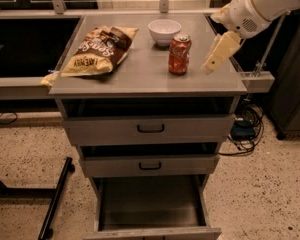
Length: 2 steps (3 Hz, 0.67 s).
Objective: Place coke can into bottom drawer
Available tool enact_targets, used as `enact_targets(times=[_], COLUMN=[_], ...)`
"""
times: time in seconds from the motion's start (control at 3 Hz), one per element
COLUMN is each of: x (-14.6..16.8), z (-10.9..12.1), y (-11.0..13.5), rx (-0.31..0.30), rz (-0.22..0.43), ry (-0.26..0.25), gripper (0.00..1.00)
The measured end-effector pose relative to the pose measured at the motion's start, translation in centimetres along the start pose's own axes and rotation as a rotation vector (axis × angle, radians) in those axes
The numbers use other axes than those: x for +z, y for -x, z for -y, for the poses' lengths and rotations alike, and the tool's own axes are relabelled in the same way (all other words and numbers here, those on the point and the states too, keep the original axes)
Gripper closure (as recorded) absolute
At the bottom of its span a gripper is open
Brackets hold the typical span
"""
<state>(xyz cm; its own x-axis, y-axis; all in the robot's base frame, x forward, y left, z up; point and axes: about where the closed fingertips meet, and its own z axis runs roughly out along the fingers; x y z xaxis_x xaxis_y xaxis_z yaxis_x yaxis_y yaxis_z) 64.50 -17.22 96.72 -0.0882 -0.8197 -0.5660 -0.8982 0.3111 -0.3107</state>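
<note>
While the pincer hangs near the coke can — state unclear — the bottom drawer gapes.

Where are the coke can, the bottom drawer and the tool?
coke can (179, 55), camera view, the red side.
bottom drawer (150, 201), camera view, the bare floor inside.
tool (210, 66), camera view, its lower end, right of the can.
</note>
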Motion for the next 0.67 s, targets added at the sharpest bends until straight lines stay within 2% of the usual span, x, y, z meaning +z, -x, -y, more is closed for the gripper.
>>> enact_targets(times=[0.33, 0.67], x=[3.3, 6.6], z=[3.0, 4.8], y=[0.4, 0.4], rx=[0.017, 0.033], rz=[0.086, 0.141], ry=[0.021, 0.053], gripper=[0.00, 0.00])
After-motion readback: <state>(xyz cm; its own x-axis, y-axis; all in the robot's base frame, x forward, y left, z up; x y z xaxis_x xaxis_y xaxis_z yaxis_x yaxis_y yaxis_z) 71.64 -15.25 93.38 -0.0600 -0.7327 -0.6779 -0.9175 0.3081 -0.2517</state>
